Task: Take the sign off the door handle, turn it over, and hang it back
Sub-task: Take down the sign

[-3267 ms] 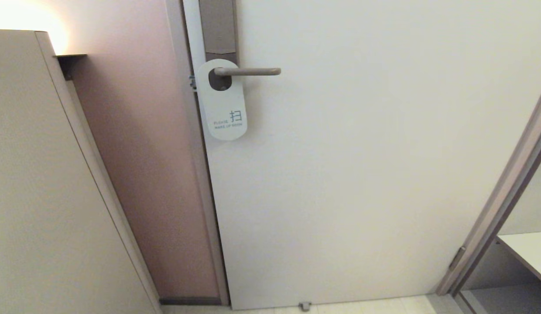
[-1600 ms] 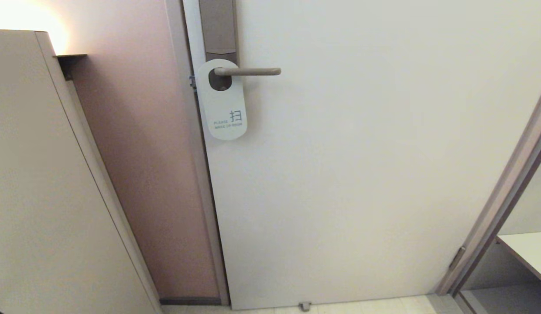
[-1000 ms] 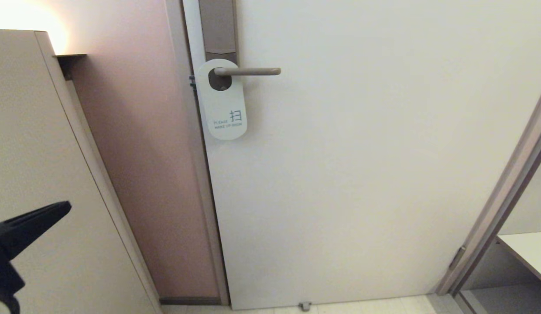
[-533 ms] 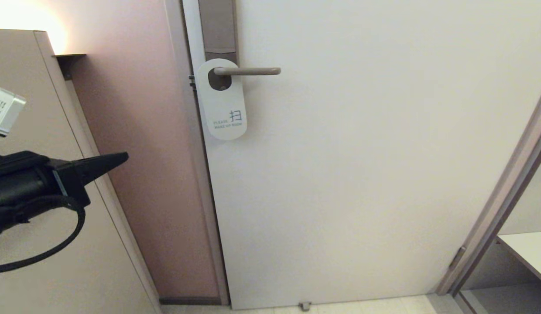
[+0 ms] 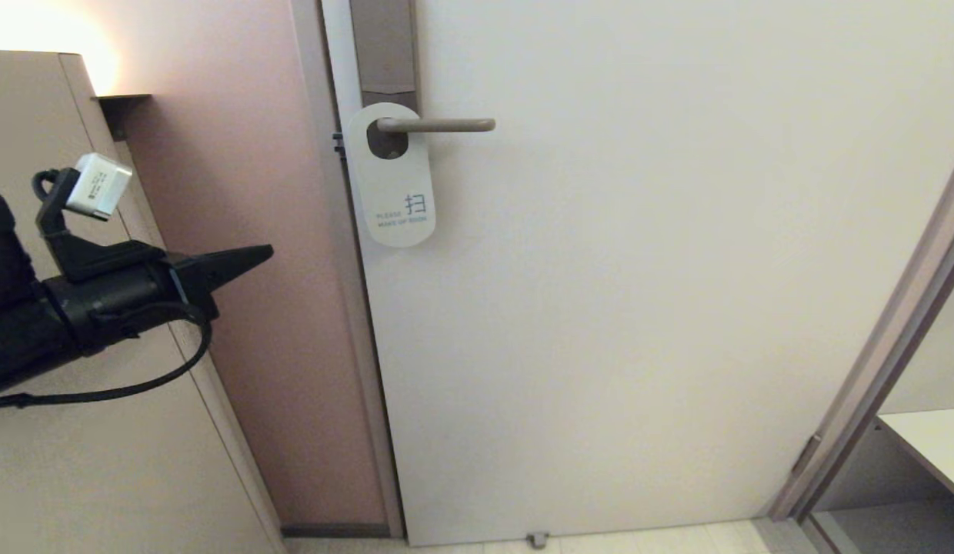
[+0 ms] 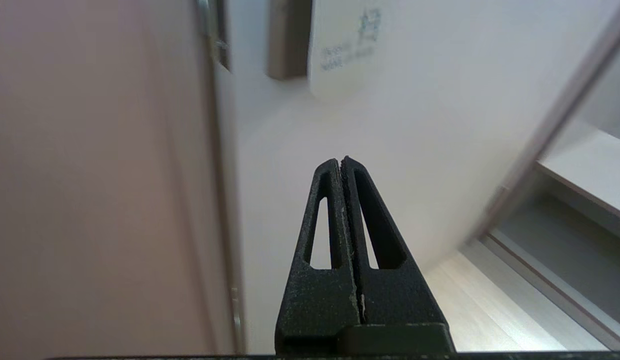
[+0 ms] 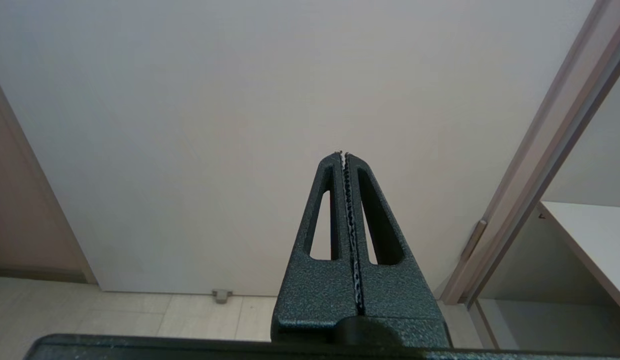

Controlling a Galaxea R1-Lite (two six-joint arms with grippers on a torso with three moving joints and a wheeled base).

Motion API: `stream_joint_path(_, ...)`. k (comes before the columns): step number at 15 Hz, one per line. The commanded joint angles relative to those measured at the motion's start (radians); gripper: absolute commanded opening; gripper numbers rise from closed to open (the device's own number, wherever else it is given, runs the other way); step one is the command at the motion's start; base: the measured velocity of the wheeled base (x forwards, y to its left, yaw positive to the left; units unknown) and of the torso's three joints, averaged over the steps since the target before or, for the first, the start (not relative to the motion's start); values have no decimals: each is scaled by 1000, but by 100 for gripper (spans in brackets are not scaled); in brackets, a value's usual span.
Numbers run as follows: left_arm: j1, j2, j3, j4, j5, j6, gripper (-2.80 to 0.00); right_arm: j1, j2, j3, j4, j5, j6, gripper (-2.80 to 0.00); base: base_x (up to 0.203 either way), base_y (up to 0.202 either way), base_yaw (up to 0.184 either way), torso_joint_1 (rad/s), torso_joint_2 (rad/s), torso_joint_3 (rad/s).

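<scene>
The sign [image 5: 391, 185] hangs by its oval hole on the door handle [image 5: 438, 125], white face with blue text outward. The handle sits on a grey-brown backplate [image 5: 385, 54] at the door's left edge. My left gripper [image 5: 268, 252] is shut and empty, pointing right, below and left of the sign and apart from it. In the left wrist view the shut left gripper [image 6: 339, 161] points at the door below the sign's lower end [image 6: 340, 55]. My right gripper [image 7: 343, 154] is shut and empty, out of the head view, facing the bare door.
A beige cabinet side [image 5: 54, 431] stands at the left, close behind my left arm. A pink wall panel [image 5: 254, 346] lies between it and the door. A door stop [image 5: 537, 539] sits on the floor. A side opening with a white shelf [image 5: 935, 446] is at the right.
My left arm has come into the head view from the lower left and risen up and to the right toward the sign. The sign and handle have not moved.
</scene>
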Motion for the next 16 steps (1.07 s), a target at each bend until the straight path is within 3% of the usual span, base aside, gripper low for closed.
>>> stream_joint_path(1, 2, 71, -24, -8, -11, -3, -280, 0, 0, 0, 0, 0, -1, -280, 0, 0, 0, 0, 0, 0)
stream_joint_path(8, -8, 178, -113, -16, -17, -3, -280, 0, 0, 0, 0, 0, -1, -280, 0, 0, 0, 0, 0, 0)
stream_joint_path(9, -12, 183, -113, -17, -17, -2, -34, 0, 0, 0, 0, 0, -1, -280, 0, 0, 0, 0, 0, 0)
stream_joint_path(10, -12, 187, -115, -19, -17, -2, 0, -1, 0, 0, 0, 0, -1, -280, 0, 0, 0, 0, 0, 0)
stream_joint_path(16, -12, 261, -160, -107, -18, -7, 0, 0, 0, 0, 0, 0, -1, -280, 0, 0, 0, 0, 0, 0)
